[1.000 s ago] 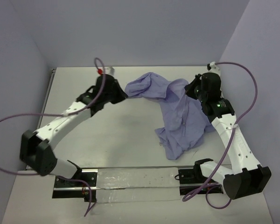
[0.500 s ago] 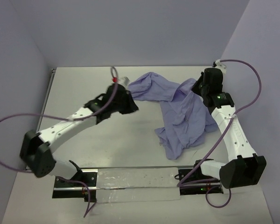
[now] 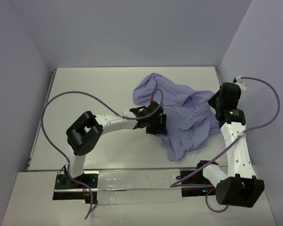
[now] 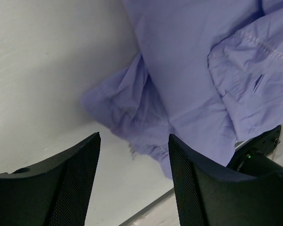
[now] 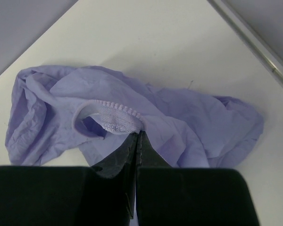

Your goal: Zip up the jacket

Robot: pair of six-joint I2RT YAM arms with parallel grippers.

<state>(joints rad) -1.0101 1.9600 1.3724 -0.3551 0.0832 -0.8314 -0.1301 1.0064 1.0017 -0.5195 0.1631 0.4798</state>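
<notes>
From above, the jacket lies crumpled on the table, right of centre, a thin, soft lavender heap with many folds. The left gripper sits at the heap's left edge, just beside the fabric. The right gripper is at the heap's right edge, against the cloth. From here I cannot tell how either pair of jaws stands.

The left wrist view shows the jaws spread, with nothing between the two black ribbed fingers. The jacket lies beyond and partly between the tips, and its wrinkled corner reaches toward the gap. A stitched hem shows at the upper right. Bare white table fills the left.

In the right wrist view the jaws are pressed together, pinching a raised loop of the jacket at its edge. A curved row of zipper teeth runs along that loop. A metal rail borders the table at the upper right.
</notes>
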